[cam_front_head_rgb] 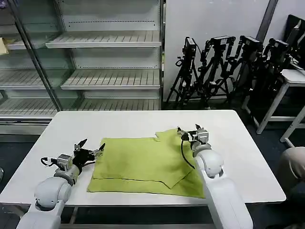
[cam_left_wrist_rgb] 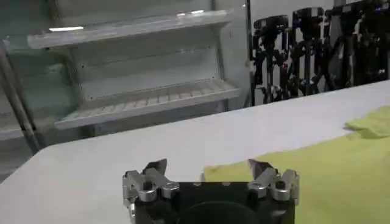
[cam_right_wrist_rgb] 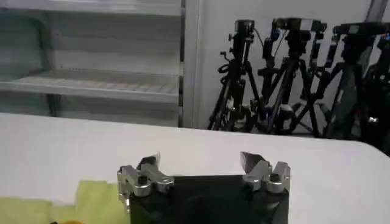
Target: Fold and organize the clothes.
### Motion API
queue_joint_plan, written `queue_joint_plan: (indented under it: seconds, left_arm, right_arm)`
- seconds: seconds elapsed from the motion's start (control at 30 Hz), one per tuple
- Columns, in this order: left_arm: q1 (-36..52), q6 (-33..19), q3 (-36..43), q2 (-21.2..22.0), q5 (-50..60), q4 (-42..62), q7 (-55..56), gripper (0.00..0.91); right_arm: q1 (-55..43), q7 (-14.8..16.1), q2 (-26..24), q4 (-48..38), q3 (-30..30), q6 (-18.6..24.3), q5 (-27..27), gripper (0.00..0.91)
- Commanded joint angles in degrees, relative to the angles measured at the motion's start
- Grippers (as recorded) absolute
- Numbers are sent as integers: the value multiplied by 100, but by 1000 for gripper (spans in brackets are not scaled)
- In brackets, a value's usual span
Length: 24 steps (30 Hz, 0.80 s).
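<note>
My left pincer [cam_front_head_rgb: 89,147] hangs released at the shirt's [cam_front_head_rgb: 143,164] nine-o'clock edge; right pincer [cam_front_head_rgb: 190,132] — released, probably just over its two-o'clock corner.

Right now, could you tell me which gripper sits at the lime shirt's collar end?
The right gripper, open, by the lime shirt's collar; the left gripper is at its opposite edge.

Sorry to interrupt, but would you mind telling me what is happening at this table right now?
The robot is folding a lime green shirt that lies partly folded on the white table. Its left pincer is open at the shirt's left edge, and its right pincer is open at the far right corner. Neither one holds the fabric at this moment.
</note>
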<state>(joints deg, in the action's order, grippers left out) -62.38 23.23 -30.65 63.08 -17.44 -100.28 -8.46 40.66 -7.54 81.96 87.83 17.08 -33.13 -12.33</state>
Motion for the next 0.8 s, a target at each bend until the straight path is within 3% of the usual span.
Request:
queue_joint_plan:
  seconds: [0.03, 0.2, 0.33, 0.8]
  left_arm:
    - [531, -422, 274, -140, -98, 1184, -193, 907]
    - [1242, -421, 515, -243, -412, 1712, -456, 907]
    - [1584, -112, 666, -253, -456, 2008, -431, 907]
    - [1885, 556, 856, -139, -584, 2069, -342, 907]
  right_arm:
    - [-650, -18, 425, -1157, 4, 3, 54, 907]
    - [-611, -6, 346, -1196, -29, -5, 99, 907]
    - [-581, -5, 358, -1258, -41, -10, 66, 907]
    - [-571, -138, 424, -1356, -26, -15, -184, 907]
